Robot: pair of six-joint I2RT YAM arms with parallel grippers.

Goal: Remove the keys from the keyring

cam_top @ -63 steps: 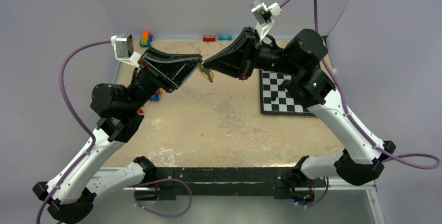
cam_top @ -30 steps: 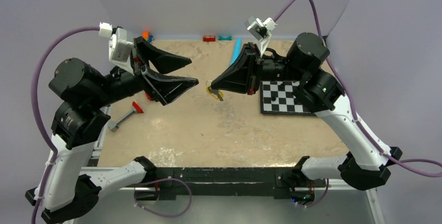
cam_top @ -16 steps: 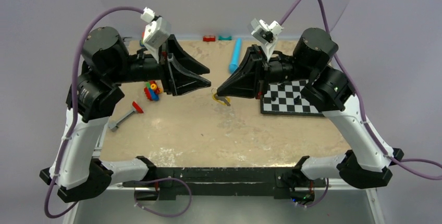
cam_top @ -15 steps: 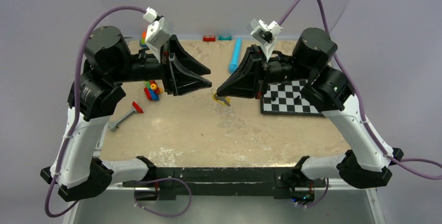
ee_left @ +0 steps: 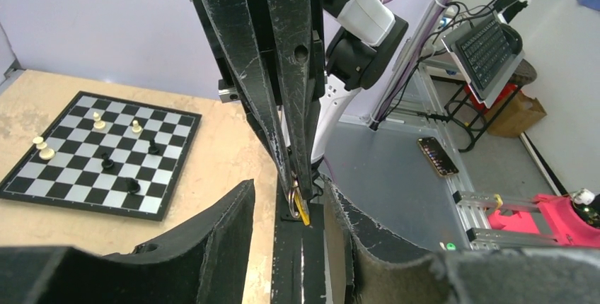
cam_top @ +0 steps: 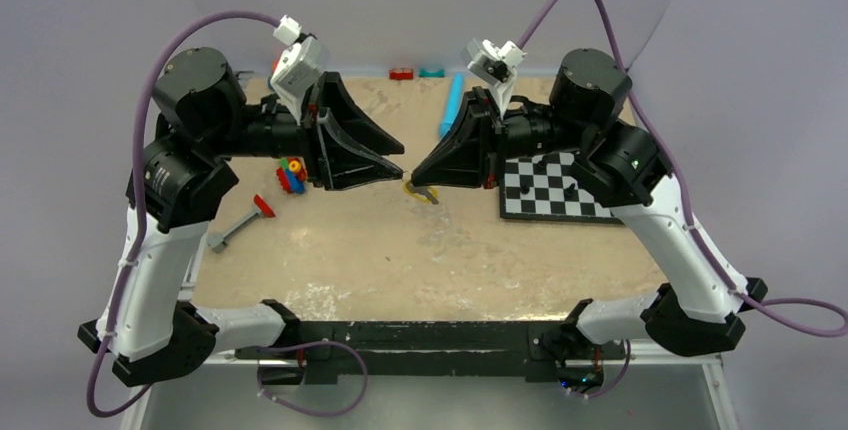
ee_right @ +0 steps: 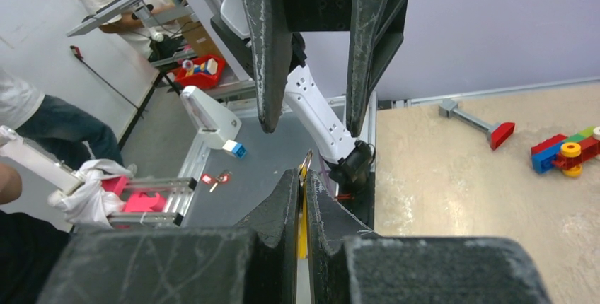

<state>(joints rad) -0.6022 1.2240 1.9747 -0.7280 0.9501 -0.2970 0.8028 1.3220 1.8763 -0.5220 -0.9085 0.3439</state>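
Hanging on the keyring [ee_left: 293, 196], the yellow key [ee_left: 303, 213] is seen just under the tips of the right gripper [cam_top: 412, 179], over the middle of the table [cam_top: 400, 250]. The right gripper is closed down to a thin slit, and the keyring is pinched at its tips. In the right wrist view a strip of yellow is seen in that slit, with part of the keyring standing out past the fingertips.

The left gripper [cam_top: 398, 171] is brought tip to tip with the right one. Its jaws are partly open and nothing is held by them. In the left wrist view its two fingers [ee_left: 233, 228] are set to either side of the keyring and key, with a gap left on each side. The right gripper's tips are pointed into that gap.

A chessboard [cam_top: 550, 188] with a few pieces is laid on the right of the table. A blue cylinder [cam_top: 450, 107] is laid near the far edge. Toy blocks [cam_top: 291, 174] and a red-headed tool [cam_top: 240, 226] are laid on the left, well apart from the key.
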